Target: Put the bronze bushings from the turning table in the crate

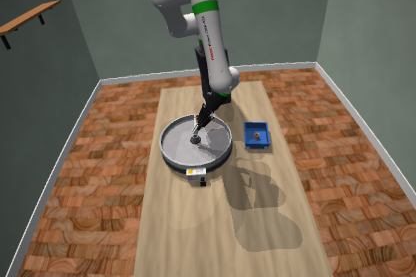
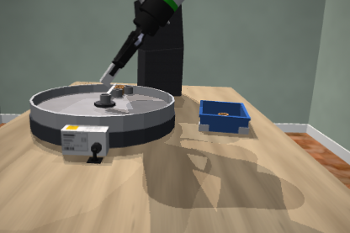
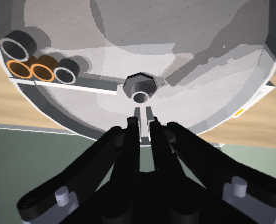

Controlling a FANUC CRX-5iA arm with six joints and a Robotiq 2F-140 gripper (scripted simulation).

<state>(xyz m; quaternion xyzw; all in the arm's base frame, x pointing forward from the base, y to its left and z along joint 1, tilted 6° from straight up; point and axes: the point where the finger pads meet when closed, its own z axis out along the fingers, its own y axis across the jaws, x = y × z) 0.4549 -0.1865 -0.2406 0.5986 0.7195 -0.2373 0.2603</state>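
Note:
The grey turning table (image 1: 196, 142) sits mid-table, with a dark hub (image 3: 139, 90) at its centre. In the wrist view two bronze bushings (image 3: 20, 69) (image 3: 42, 71) stand side by side at the rim, between two steel bushings (image 3: 15, 47) (image 3: 66, 74). My gripper (image 3: 143, 114) hangs above the table's far side, tilted down toward the hub, fingers nearly together with nothing between them. It also shows in the top view (image 1: 197, 126) and the exterior view (image 2: 107, 76). The blue crate (image 1: 260, 135) stands right of the turning table with one bronze bushing (image 2: 223, 113) inside.
A white straight bar (image 3: 74, 87) lies on the turning table beside the bushings. A control box (image 2: 85, 135) is fixed to the table's front. The robot's black base (image 2: 161, 60) stands behind the turning table.

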